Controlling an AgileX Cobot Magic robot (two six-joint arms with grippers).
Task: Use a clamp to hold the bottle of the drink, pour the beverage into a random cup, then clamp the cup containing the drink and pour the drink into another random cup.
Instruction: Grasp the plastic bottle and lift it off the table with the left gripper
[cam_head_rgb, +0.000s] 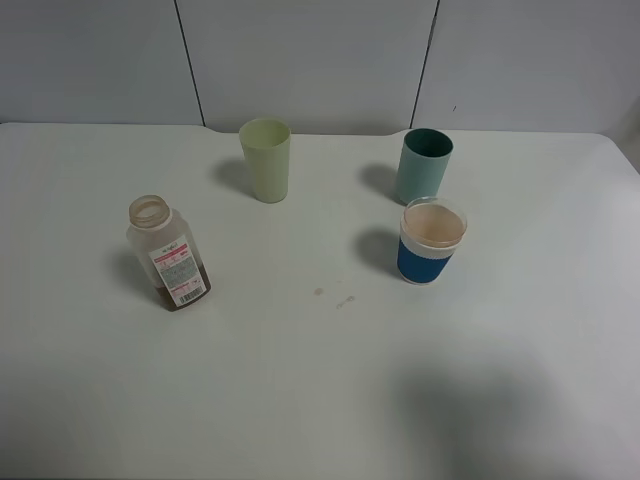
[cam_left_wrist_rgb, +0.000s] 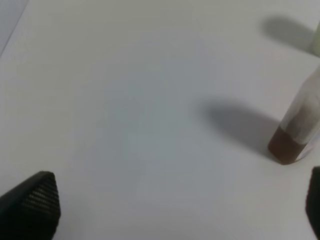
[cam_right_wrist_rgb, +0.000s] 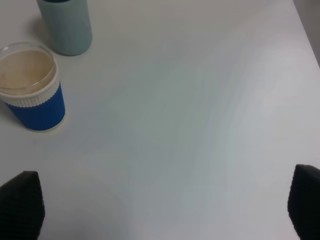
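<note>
A big white table (cam_head_rgb: 300, 400) is seen across most of the frame from the high camera. Its far edge is found near the top, and it is rounded at the upper right. Behind it, a pale grey wall (cam_head_rgb: 310, 60) is shown along the top. The wall is split into panels by two thin dark lines (cam_head_rgb: 190, 60). The table is softly lit, and a wide dim shadow (cam_head_rgb: 480, 420) is cast at the lower right.

We see a smooth, matt white desk (cam_head_rgb: 320, 390). Ahead of the left end effector (cam_left_wrist_rgb: 180, 197), whose black fingers (cam_left_wrist_rgb: 37, 200) look finely knurled, the bottle (cam_left_wrist_rgb: 301, 122) is translucent plastic with a paper label (cam_head_rgb: 176, 268); the blue-banded cup (cam_right_wrist_rgb: 35, 107) has a ribbed rim.
</note>
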